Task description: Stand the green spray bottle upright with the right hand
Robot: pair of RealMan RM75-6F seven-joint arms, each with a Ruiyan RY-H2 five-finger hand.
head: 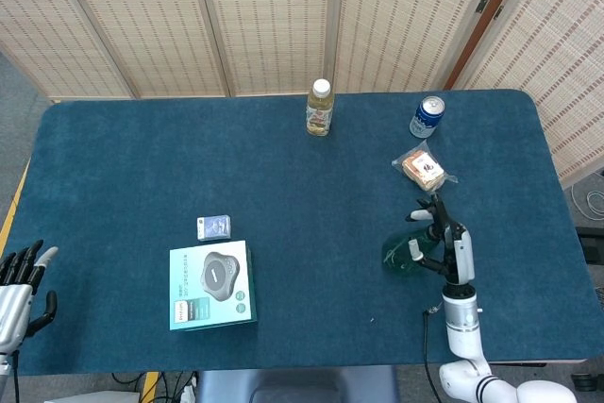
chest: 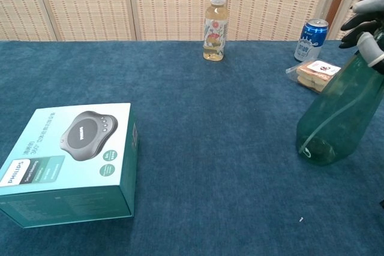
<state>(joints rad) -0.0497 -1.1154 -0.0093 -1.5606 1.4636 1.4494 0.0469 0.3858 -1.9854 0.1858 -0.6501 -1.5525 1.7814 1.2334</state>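
The green spray bottle (chest: 338,117) is translucent and leans to the right, with its base on the blue cloth and its top raised. My right hand (chest: 366,25) grips its upper end at the right edge of the chest view. From the head view the bottle (head: 400,255) shows as a dark green patch just left of the right hand (head: 444,238), near the front right of the table. My left hand (head: 23,282) hangs off the table's front left corner, fingers apart and holding nothing.
A juice bottle (head: 320,108) and a blue can (head: 427,117) stand at the back. A wrapped snack (head: 423,171) lies just beyond the right hand. A teal box (head: 212,284) and a small pack (head: 214,227) lie front left. The table's right edge (head: 566,233) is close.
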